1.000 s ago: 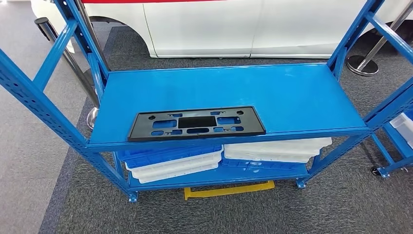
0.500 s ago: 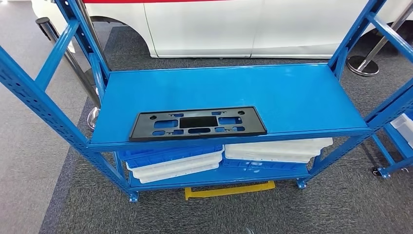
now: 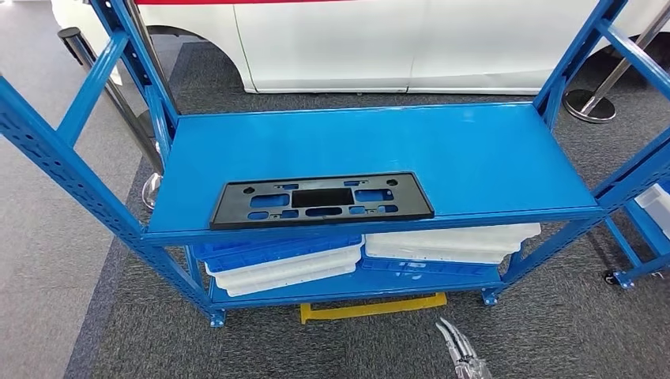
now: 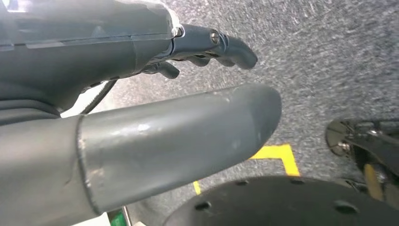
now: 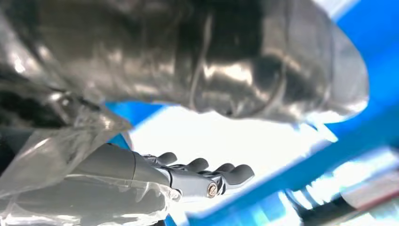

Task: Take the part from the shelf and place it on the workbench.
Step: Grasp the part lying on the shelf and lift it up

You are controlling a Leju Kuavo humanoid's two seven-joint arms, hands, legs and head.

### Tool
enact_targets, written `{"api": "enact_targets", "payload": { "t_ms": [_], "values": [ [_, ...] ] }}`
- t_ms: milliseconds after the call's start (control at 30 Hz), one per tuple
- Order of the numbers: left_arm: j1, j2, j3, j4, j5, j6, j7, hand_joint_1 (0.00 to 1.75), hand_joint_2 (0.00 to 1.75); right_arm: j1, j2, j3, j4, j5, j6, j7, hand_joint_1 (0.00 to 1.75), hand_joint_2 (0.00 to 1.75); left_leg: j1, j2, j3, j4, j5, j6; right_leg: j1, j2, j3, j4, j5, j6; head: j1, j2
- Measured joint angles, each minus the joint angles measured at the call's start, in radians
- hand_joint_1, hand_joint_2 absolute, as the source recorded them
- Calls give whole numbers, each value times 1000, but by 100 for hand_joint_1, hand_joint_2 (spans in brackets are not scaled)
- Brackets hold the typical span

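The part (image 3: 321, 200) is a flat black rectangular panel — long and thin, pierced with several rounded cutouts and small holes, blue showing through them. It lies flat on the upper deck of the blue shelf (image 3: 474, 150), along the front edge and toward the left corner — its long side parallel to that edge.

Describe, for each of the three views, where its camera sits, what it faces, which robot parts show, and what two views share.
Head view: high on the body, facing forward and down at the blue shelf bearing the black part; right hand enters at the bottom.
Left wrist view: behind the left hand, facing the grey carpet and yellow floor marking.
Right wrist view: behind the right hand, facing blurred blue shelf framing.
Shared: head and right wrist views both show the right hand and shelf.
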Motion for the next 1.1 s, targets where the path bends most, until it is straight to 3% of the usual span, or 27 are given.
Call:
{"api": "enact_targets", "payload": {
  "t_ms": [300,567,700,867,1000,1100],
  "values": [
    [-1,-12,20,0,-16,10,-17,0,0,176,-33,-33,-384,0,-70,39,0,0,0,-1,-1,0,0,0,0,-1,0,0,0,0,0,0],
    [-7,-21,27,0,-38,-17,6,0,0,248,-66,-37,-549,36,-27,84,0,0,0,-1,-1,0,0,0,0,0,0,0,0,0,0,0],
    [-14,-25,26,0,-63,-32,19,0,0,196,-118,33,-536,56,-30,159,0,0,0,1,-1,0,0,0,0,1,1,0,0,1,0,0],
    [-21,-27,26,0,-93,-43,23,0,0,41,-182,181,-433,69,-25,230,0,0,0,1,0,0,1,1,0,2,2,0,2,2,0,0],
    [-27,-27,26,0,-111,-47,22,0,0,-123,-192,299,-302,76,9,248,0,0,0,3,1,0,2,1,0,3,2,1,3,2,0,0],
    [-28,-27,26,0,-114,-48,22,0,0,-159,-191,322,-272,76,15,251,0,0,0,2,1,0,3,1,0,2,2,1,3,2,0,0]
  ]
}}
